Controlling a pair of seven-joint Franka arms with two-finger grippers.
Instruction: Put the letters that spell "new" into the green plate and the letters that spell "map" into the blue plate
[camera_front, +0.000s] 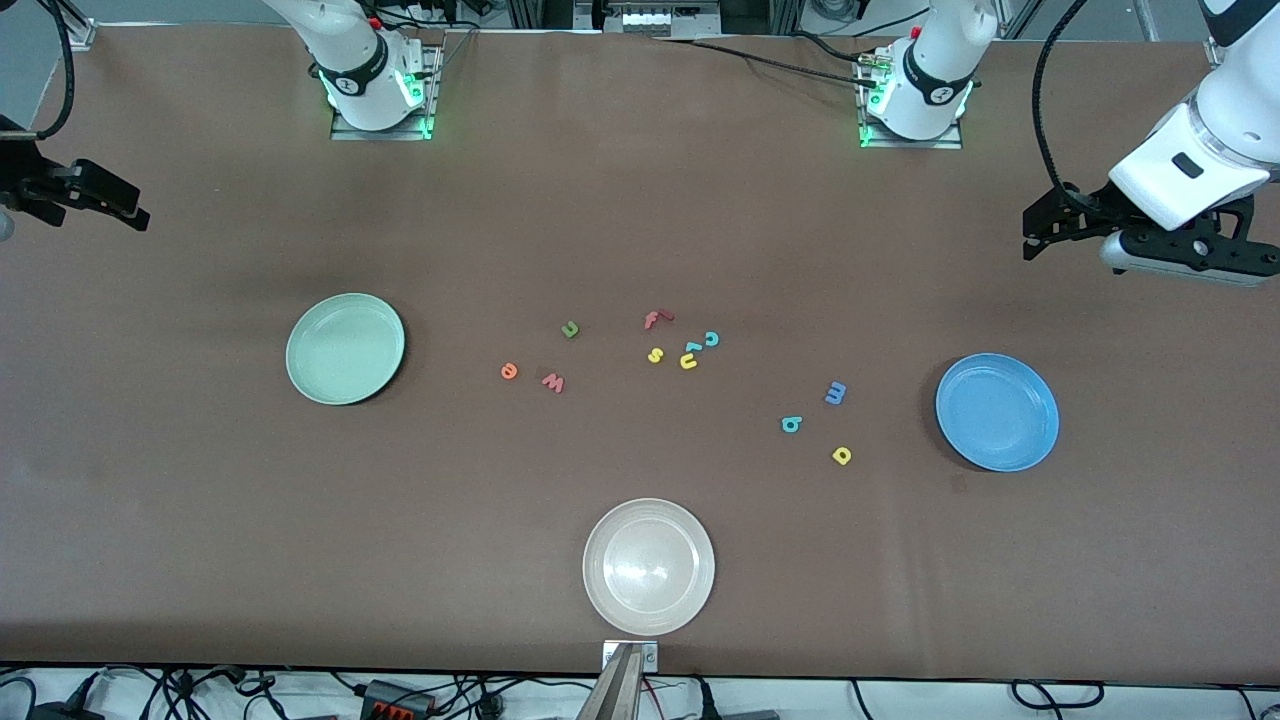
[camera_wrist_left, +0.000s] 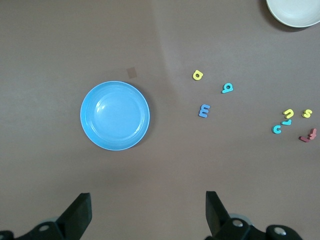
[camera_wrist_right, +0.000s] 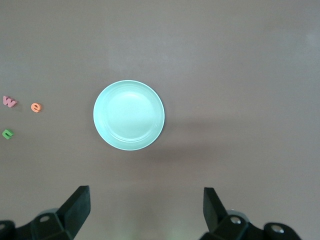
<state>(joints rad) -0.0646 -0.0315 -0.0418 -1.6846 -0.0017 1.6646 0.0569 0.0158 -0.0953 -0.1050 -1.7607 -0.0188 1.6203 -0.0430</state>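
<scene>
The green plate (camera_front: 345, 348) (camera_wrist_right: 129, 115) lies empty toward the right arm's end, the blue plate (camera_front: 997, 411) (camera_wrist_left: 115, 115) empty toward the left arm's end. Between them on the table lie the dark green n (camera_front: 570, 329), orange e (camera_front: 509, 371) and pinkish w (camera_front: 553, 382), closer to the green plate. The blue m (camera_front: 836, 393), teal p (camera_front: 791, 424) and yellow a (camera_front: 842, 456) sit beside the blue plate. My left gripper (camera_front: 1040, 230) (camera_wrist_left: 148, 210) hangs open over bare table at its end. My right gripper (camera_front: 120, 205) (camera_wrist_right: 146, 205) hangs open likewise at its end.
A whitish-beige plate (camera_front: 649, 566) lies near the table's front edge, mid-table. A cluster of other letters sits in the middle: a red f (camera_front: 657, 319), a teal c (camera_front: 711, 339), a yellow s (camera_front: 655, 355) and a yellow u (camera_front: 689, 361).
</scene>
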